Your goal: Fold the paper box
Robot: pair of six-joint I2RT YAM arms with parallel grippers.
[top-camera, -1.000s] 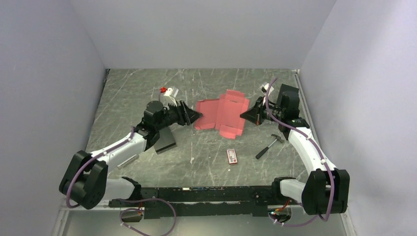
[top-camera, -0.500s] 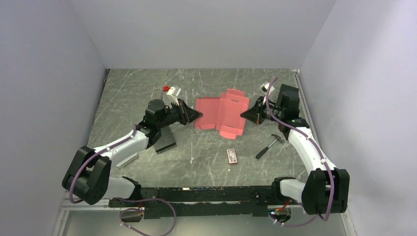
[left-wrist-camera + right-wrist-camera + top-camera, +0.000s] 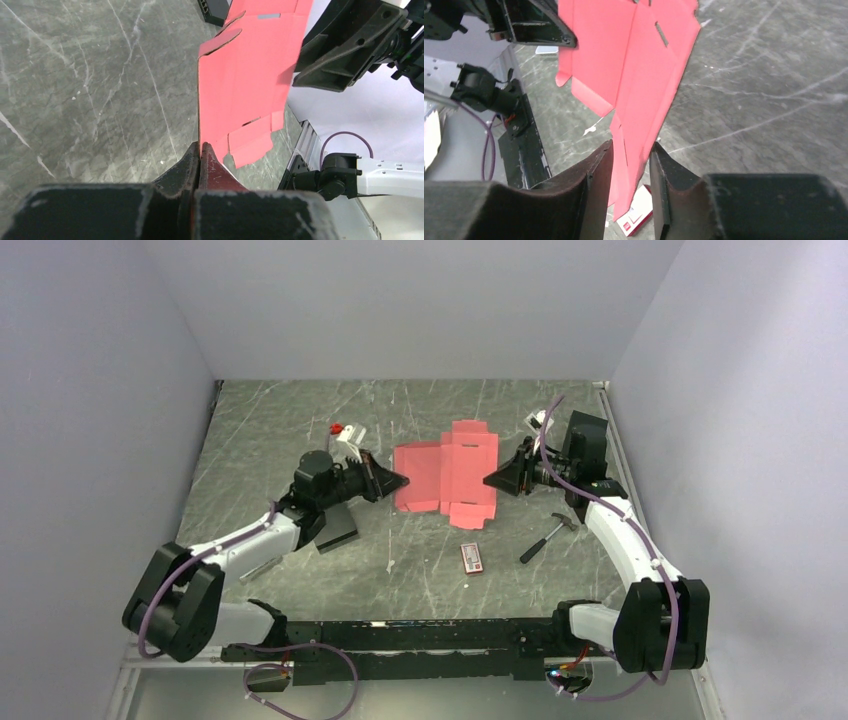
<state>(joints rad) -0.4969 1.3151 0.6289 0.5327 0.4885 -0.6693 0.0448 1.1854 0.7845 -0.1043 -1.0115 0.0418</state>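
Note:
The paper box [image 3: 448, 472] is a flat red-pink die-cut sheet with flaps, held off the table between my two arms. My left gripper [image 3: 400, 480] is shut on its left edge; in the left wrist view the black jaws [image 3: 200, 146] pinch the paper box [image 3: 250, 75], which stretches away with its broad face in view. My right gripper [image 3: 488, 480] is at the sheet's right edge. In the right wrist view its fingers [image 3: 596, 170] stand apart around the paper box [image 3: 634, 65], with a gap on both sides of the sheet.
A black box [image 3: 335, 525] lies under my left forearm. A small hammer [image 3: 545, 537] and a red-and-white printed packet [image 3: 472, 558] lie in front of the sheet. A white camera with a red plug [image 3: 345, 432] sits on my left gripper. Walls close in on three sides.
My left gripper has closed on the sheet's left edge. My right gripper has opened from its grip on the right edge. The sheet now lies flatter and slightly further left.

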